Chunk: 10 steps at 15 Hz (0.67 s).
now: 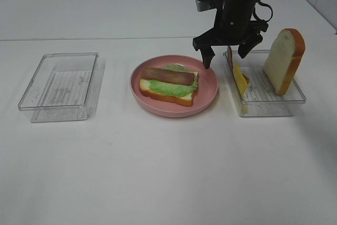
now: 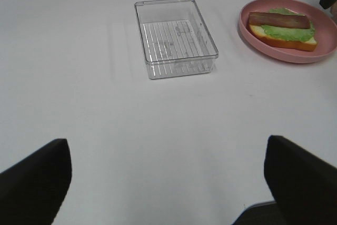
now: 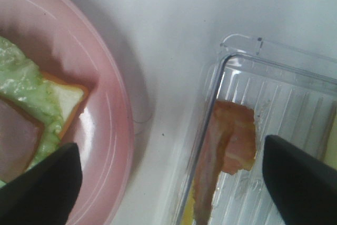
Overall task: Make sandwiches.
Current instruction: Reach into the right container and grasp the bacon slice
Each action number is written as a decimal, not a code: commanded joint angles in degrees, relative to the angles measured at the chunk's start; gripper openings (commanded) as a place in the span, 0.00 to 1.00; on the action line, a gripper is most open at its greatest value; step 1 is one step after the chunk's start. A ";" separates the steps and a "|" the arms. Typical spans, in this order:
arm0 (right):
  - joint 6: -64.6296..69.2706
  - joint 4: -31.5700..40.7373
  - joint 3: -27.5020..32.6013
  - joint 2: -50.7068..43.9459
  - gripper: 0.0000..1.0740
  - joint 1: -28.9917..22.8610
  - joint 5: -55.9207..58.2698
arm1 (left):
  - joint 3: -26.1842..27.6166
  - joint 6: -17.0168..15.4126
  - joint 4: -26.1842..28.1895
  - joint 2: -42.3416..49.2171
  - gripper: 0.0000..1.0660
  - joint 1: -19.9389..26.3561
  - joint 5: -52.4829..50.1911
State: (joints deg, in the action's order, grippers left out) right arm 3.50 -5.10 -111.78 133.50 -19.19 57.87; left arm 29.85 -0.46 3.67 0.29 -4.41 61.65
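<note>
The sandwich (image 1: 169, 84) lies on the round pink plate (image 1: 208, 92): one bread slice, green lettuce and a reddish-brown bacon strip (image 1: 167, 75) on top. My right gripper (image 1: 225, 56) hangs open and empty above the gap between the plate and the right clear tray (image 1: 274, 108). In that tray a bread slice (image 1: 285, 60) leans upright, with yellow cheese (image 1: 240, 80) and a bacon piece (image 3: 231, 140) against the left wall. In the right wrist view, my right gripper (image 3: 168, 183) straddles the plate's rim (image 3: 113, 125) and the tray's corner (image 3: 237, 51). My left gripper (image 2: 168, 183) is open over bare table.
An empty clear tray (image 1: 60, 85) stands at the left, also visible in the left wrist view as the empty tray (image 2: 176, 38), with the plate (image 2: 274, 51) beyond it. White table surrounds everything.
</note>
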 commanded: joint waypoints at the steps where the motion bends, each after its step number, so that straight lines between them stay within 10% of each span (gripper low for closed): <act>1: -0.80 -0.63 -0.40 0.46 0.82 0.23 -0.92 | -0.11 -0.11 -0.23 0.97 0.85 0.06 -0.11; 5: 2.23 -3.55 -0.40 0.46 0.56 0.23 -1.09 | -0.11 -0.11 -0.23 0.97 0.85 0.06 -0.11; 8: 4.07 -6.59 -0.40 0.46 0.00 0.23 -1.66 | -0.11 -0.11 -0.23 0.97 0.85 0.06 -0.11; 10: 4.07 -7.16 -0.40 0.46 0.00 0.23 -1.55 | -0.11 -0.11 -0.23 0.97 0.85 0.06 -0.11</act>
State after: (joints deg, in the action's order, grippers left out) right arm 6.99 -11.40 -111.78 133.84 -19.19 56.49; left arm 29.85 -0.46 3.67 0.29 -4.41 61.65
